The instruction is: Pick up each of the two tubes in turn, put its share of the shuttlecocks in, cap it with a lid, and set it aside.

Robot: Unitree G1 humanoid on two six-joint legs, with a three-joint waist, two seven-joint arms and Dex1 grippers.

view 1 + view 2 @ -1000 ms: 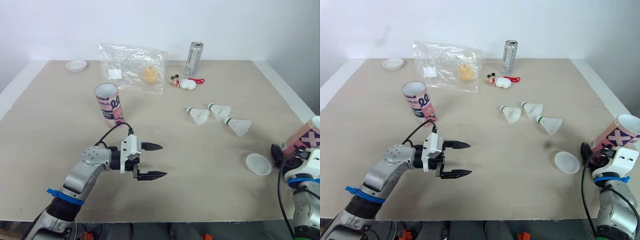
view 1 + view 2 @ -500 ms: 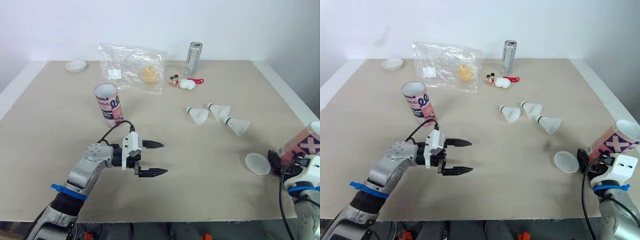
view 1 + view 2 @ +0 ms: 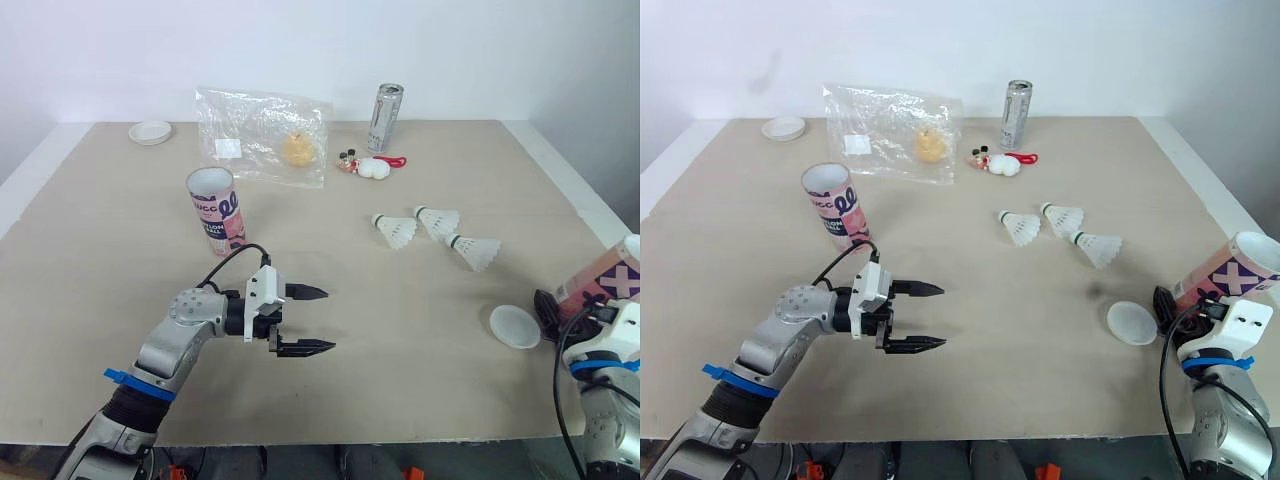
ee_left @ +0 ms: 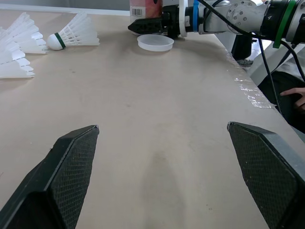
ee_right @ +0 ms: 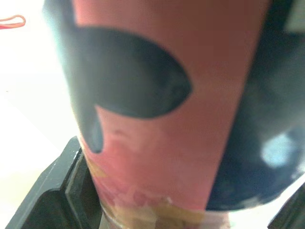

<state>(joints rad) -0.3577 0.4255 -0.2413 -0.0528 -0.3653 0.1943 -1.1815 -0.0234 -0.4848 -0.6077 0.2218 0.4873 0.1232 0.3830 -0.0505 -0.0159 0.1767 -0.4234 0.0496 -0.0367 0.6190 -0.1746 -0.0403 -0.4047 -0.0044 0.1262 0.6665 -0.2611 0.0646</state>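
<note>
- Tubes first: the right tube point(image 3: 1232, 268) is clamped in the right gripper point(image 3: 1168, 303) over the table's right edge. It's held tilted, gripped low down, with the open mouth up and leaning out to the right.
- In the right wrist view its pink-and-black print is pressed right up between the two black fingers point(image 5: 71, 186).
- The left tube point(image 3: 213, 207) is stood upright on the table point(image 3: 330, 400) with its mouth open. It's on the left side, near the left gripper but not touched by it.
- Three shuttlecocks point(image 3: 440, 220) are laid on their sides in a loose bunch right of centre, corks pointed left. They're well apart from both tubes.
- One lid point(image 3: 515, 327) is laid flat just beside the right gripper, on its left side. It can also be seen in the left wrist view, just in front of that gripper's fingertips.
- The far lid point(image 3: 150, 131) is parked at the back left corner.
- The left gripper point(image 3: 305, 320) is held low over the front middle of the table. Its jaws are spread wide and empty, pointed to the right.
- Along the back, a plastic bag point(image 3: 262, 135), a can point(image 3: 387, 117) and a small toy point(image 3: 368, 167) are lined up.
- A person's hand point(image 4: 295, 95) can be made out past the table edge in the left wrist view.
</note>
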